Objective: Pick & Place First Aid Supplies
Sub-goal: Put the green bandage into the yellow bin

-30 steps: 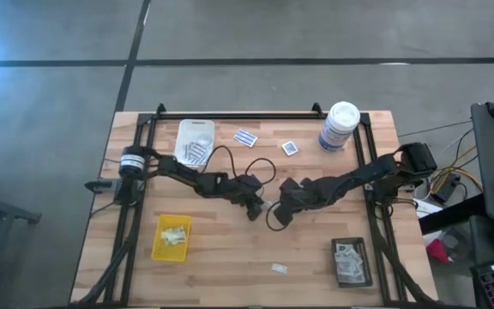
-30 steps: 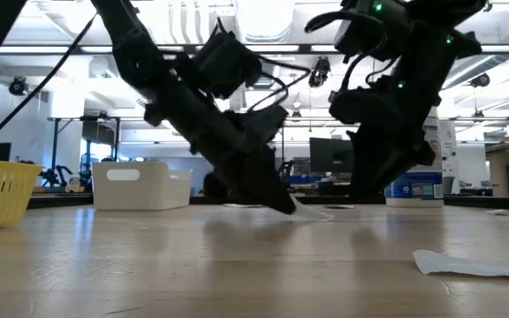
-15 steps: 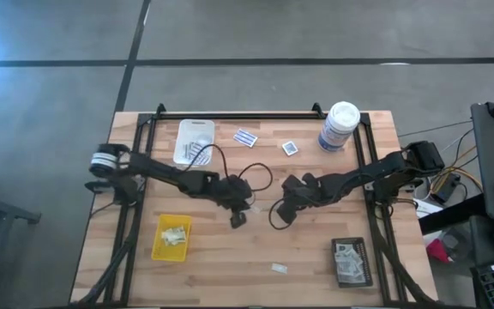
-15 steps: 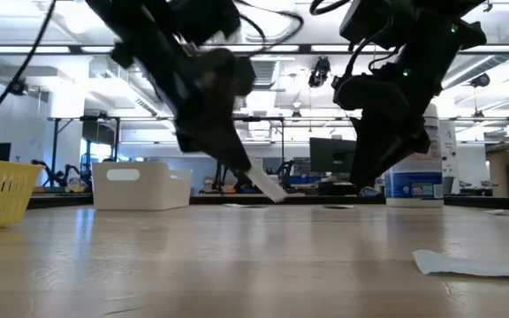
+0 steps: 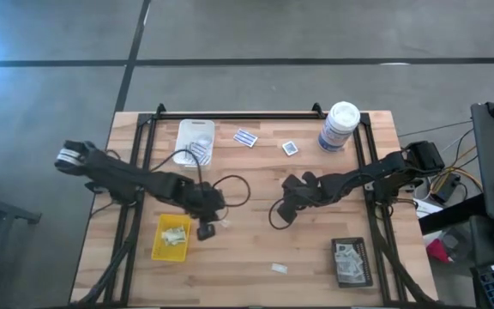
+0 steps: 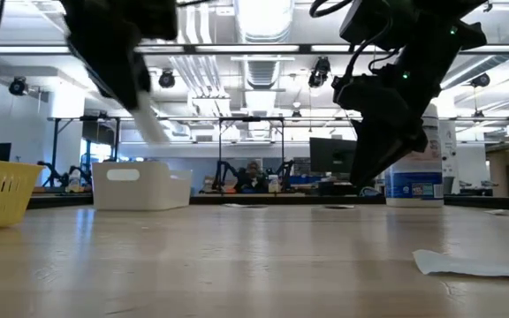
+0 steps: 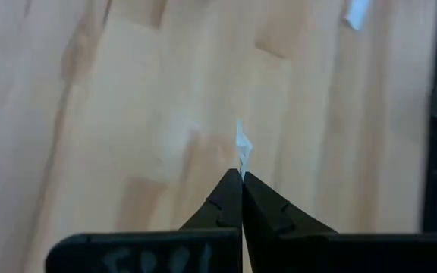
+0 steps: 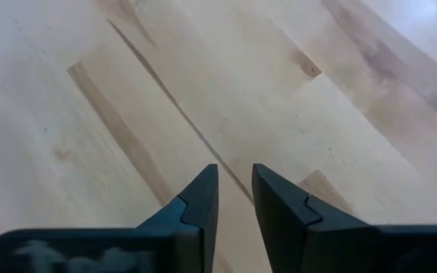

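Note:
My left gripper [image 5: 211, 228] hangs above the table just right of the yellow tray [image 5: 171, 237], shut on a small pale packet [image 7: 242, 145] that shows as a pale strip [image 6: 153, 128] in the low view. My right gripper [image 5: 280, 215] stands over bare wood at mid-table, its fingers [image 8: 203, 189] a little apart with nothing between them. A blue-and-white striped packet [image 5: 246, 137] and a white square with a dark centre [image 5: 290, 148] lie flat at the far side. Another pale packet [image 5: 279, 269] lies near the front edge. My left gripper pinches the pale packet between the tips of its two shut fingers [image 7: 230, 189]. The packet's free end [image 7: 241, 136] sticks out past the tips, seen edge-on. The fingers slant down from the table's left side. The packet is lifted clear of the table.
A white tray [image 5: 195, 142] with packets stands at the far left, a black tray [image 5: 351, 262] with packets at the near right. A tall white canister [image 5: 339, 127] stands at the far right. Black rails [image 5: 144, 154] run along both table sides.
My left gripper has risen and gone toward the table's left and near edges, from mid-table to beside the yellow tray. It stays shut on the pale packet, which has lifted clear of the wood.

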Available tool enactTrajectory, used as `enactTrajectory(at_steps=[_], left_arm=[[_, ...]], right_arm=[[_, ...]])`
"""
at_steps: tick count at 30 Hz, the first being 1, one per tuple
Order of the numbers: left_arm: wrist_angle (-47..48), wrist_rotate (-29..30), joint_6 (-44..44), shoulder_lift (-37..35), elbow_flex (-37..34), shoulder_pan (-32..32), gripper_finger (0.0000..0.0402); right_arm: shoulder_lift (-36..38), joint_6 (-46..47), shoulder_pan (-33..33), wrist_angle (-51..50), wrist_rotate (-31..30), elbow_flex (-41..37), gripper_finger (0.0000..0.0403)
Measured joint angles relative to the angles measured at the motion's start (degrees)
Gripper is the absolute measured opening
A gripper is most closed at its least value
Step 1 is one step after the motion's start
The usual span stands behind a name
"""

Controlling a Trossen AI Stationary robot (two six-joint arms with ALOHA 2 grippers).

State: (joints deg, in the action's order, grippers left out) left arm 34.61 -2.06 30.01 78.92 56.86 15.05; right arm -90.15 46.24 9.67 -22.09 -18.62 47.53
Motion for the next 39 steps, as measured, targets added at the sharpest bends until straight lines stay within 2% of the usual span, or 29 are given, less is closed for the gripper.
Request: enactTrajectory(at_steps=[10, 17, 27, 39], left_arm=[[11.4, -9.6, 9.7, -11.0, 0.0, 5.8, 0.0000], [25.7, -11.2, 19.7, -15.3, 0.0, 9.5, 0.0000], [25.9, -11.2, 21.3, -12.5, -3.2, 12.7, 0.0000], [25.8, -13.5, 16.1, -5.4, -4.6, 12.7, 0.0007]], right_arm=[[0.0, -0.4, -0.2, 0.0, -1.1, 0.0, 0.0068], [0.0, -0.3, -0.2, 0.1, -1.1, 0.0, 0.0071], [0.0, 0.4, -0.2, 0.2, -1.1, 0.0, 0.0080], [0.0, 4.9, -0.2, 0.2, -1.0, 0.0, 0.0063]])
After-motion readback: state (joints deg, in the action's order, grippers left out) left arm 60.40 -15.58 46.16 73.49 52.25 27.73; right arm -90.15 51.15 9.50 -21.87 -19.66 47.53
